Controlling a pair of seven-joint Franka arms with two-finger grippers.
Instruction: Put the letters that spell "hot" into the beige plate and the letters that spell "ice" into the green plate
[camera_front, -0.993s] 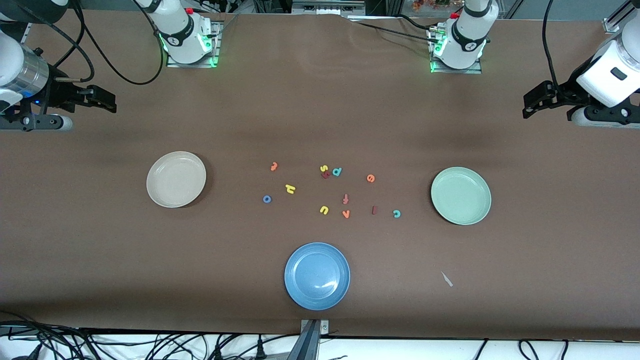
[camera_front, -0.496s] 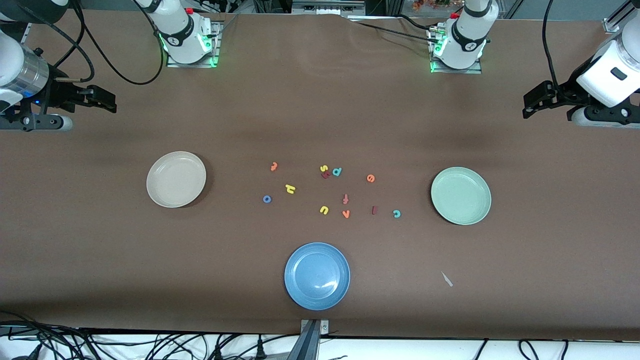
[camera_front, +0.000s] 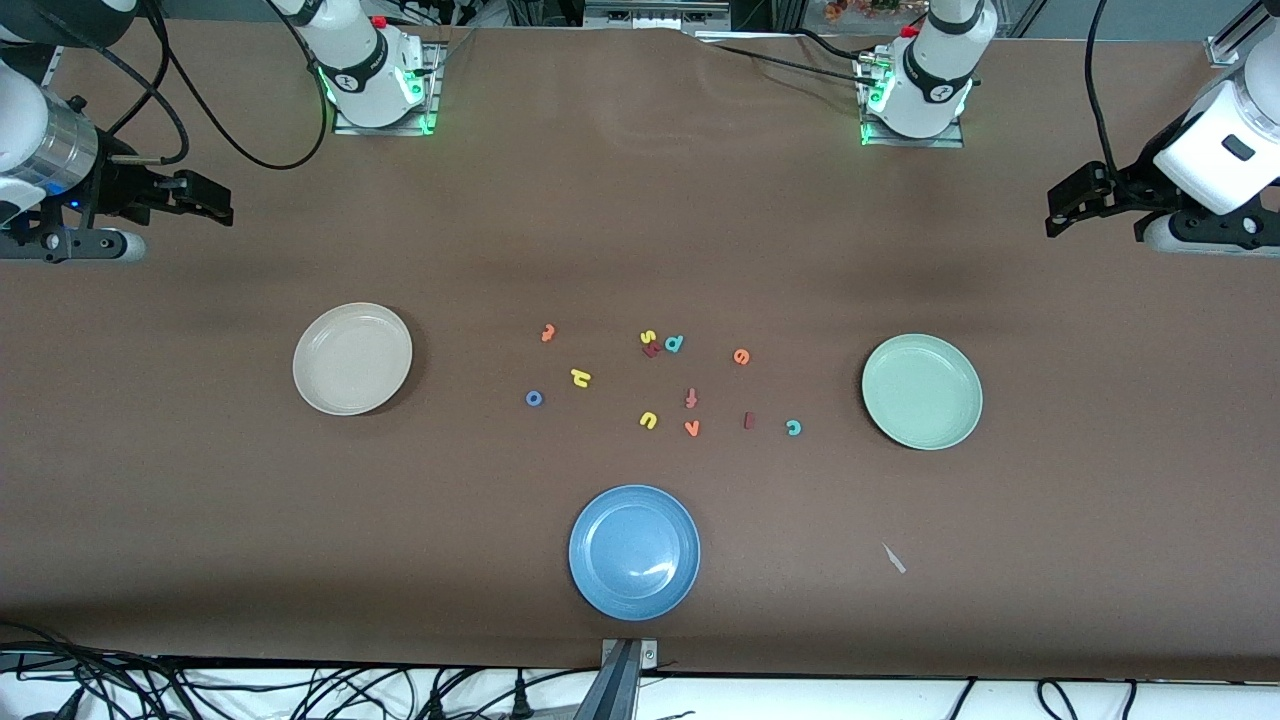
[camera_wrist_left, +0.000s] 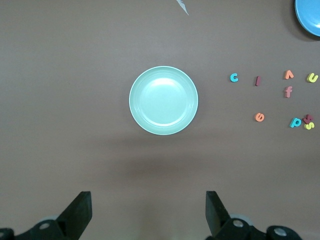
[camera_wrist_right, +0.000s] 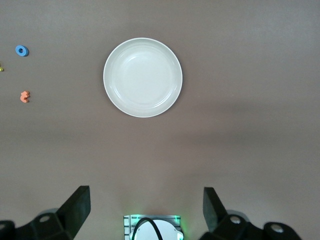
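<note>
Nothing has moved: both claws (camera_front: 1062, 212) (camera_front: 215, 207) hang spread, well apart from the letters (camera_front: 534, 398).

hot letters: yellow h (camera_front: 581, 377), blue o (camera_front: 534, 398), orange t (camera_front: 547, 333), loose near beige plate (camera_front: 352, 358)
ice letters: red i (camera_front: 749, 421), teal c (camera_front: 794, 428), orange e (camera_front: 741, 356), near green plate (camera_front: 921, 391)

Robotics lab: 2 bolted arm bases (camera_front: 380, 75), brown-covered table (camera_front: 640, 220), tangled cables (camera_front: 300, 690).

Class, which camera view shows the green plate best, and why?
The left wrist view: the green plate sits central and large, rim whole, nothing in it. The front view shows it smaller, toward the left arm's end. The right wrist view misses it.
</note>
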